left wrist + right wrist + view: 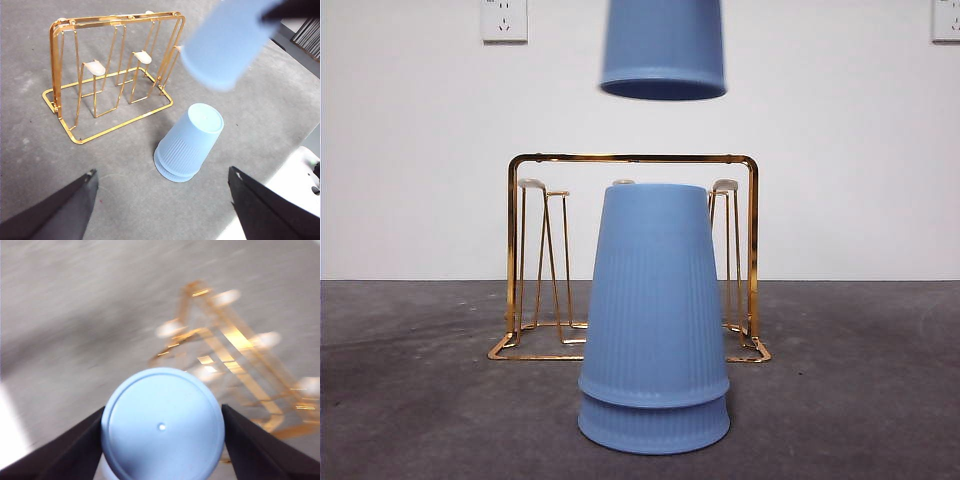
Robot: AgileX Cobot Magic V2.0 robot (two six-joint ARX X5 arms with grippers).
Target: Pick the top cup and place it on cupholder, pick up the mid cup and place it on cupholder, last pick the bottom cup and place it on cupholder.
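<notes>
My right gripper [162, 412] is shut on the top cup [162, 425], a pale blue ribbed cup held upside down. That cup [663, 50] hangs high above the table, over the stack and in front of the cupholder, and looks blurred in the left wrist view [225, 45]. The mid cup [655, 290] sits upside down over the bottom cup [655, 425] on the table [187, 145]. Behind them stands the gold wire cupholder [630, 158] [115, 19] [235, 340], its pegs bare. My left gripper [162, 172] is open, high and back from the stack, holding nothing.
The table top [420, 400] is dark grey. A white wall with two sockets [504, 20] [946, 20] stands behind. A white surface [300, 170] borders the table on one side in the left wrist view.
</notes>
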